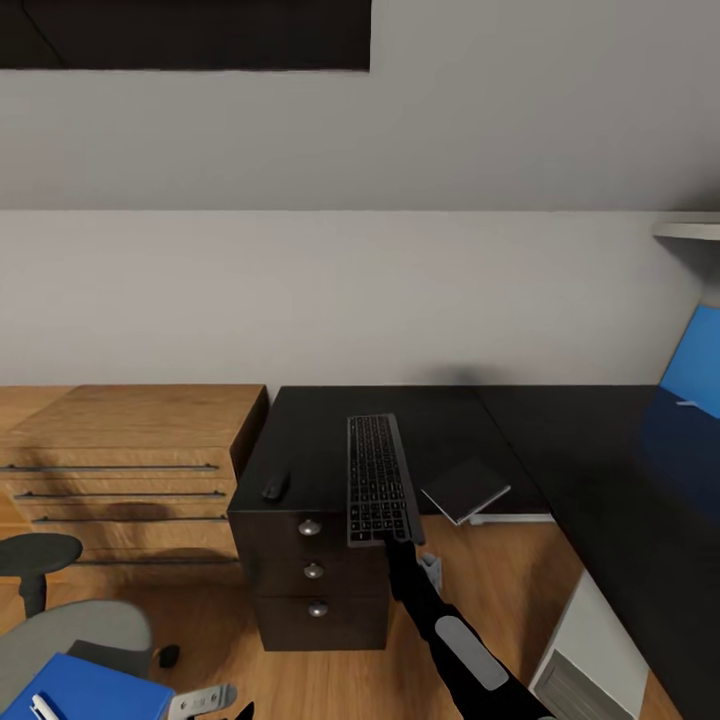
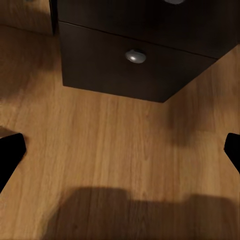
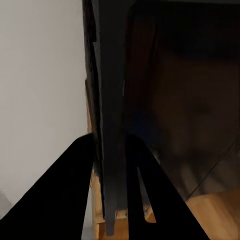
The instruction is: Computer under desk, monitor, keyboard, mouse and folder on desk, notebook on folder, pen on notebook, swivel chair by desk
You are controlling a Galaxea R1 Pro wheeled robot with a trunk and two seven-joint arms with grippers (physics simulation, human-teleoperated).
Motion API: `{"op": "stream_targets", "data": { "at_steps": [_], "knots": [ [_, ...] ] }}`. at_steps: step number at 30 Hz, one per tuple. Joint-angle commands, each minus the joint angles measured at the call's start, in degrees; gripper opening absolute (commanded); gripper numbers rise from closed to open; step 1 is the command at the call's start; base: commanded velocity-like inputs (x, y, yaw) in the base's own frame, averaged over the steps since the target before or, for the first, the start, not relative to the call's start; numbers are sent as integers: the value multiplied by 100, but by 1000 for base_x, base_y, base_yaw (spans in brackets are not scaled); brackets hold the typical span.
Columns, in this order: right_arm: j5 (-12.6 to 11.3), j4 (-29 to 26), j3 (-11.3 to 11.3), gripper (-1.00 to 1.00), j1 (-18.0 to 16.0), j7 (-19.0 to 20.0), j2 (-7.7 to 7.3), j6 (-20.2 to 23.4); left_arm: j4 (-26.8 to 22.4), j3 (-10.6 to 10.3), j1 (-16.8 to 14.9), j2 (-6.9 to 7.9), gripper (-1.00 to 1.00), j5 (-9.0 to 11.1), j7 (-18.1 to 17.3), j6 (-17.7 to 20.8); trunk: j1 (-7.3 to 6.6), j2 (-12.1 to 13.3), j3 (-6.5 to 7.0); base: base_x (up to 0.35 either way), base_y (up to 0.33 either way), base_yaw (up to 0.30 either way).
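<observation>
A dark keyboard (image 1: 378,480) lies lengthwise over the near edge of the black desk (image 1: 450,415), above its drawer unit (image 1: 313,580). My right gripper (image 1: 396,543) is shut on the keyboard's near end. In the right wrist view the keyboard (image 3: 111,100) shows edge-on between the fingers (image 3: 75,165) of that gripper (image 3: 109,144). A black mouse (image 1: 275,485) sits on the desk left of the keyboard. At the lower left, a blue folder (image 1: 85,690) with a pen (image 1: 40,708) lies on the grey swivel chair (image 1: 75,630). My left gripper (image 1: 215,697) (image 2: 120,150) hangs open over the floor.
A dark flat square object (image 1: 465,490) juts off the desk edge right of the keyboard. A blue panel (image 1: 697,360) stands at the desk's far right. A white box with a grille (image 1: 590,665) sits below it. A wooden dresser (image 1: 130,450) stands left of the desk.
</observation>
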Motion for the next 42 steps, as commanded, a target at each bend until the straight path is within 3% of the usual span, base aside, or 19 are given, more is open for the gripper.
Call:
{"op": "stream_targets", "data": {
  "at_steps": [1, 7, 14, 18, 24, 28, 42],
  "knots": [
    [-75, 5, 20, -100, -5, 51, -2, -1, -9, -14, 1, 2, 100, 44, 13, 24, -23, 39, 14, 0, 0, 0],
    [-63, -38, 26, -100, 2, 236, 5, -1, -9, -114, 1, 6, 100, 36, 27, 22, -154, 280, 122, 0, 0, 0],
    [233, -202, 30, -100, 12, 252, 13, -10, -9, -132, 1, 7, 100, 36, 226, 22, -308, 560, 247, 0, 0, 0],
    [274, -223, 28, -100, 14, 252, 13, -17, -9, -138, 1, 3, 100, 37, 338, 22, -396, 721, 319, -2, 0, 0],
    [314, -660, 19, -100, 58, 233, -28, -17, -9, -155, 1, 0, 100, 45, 368, 30, -528, 961, 427, -222, -91, 0],
    [547, -1289, 20, -100, 288, 215, -272, -10, -2, -157, 1, 5, 100, 46, 364, 31, -616, 1122, 499, -304, -159, 0],
    [541, -1692, 11, -100, 511, 176, -406, -6, 167, -141, 1, 7, 100, 47, 356, 32, -923, 1683, 750, -312, -158, 0]
  ]
}}
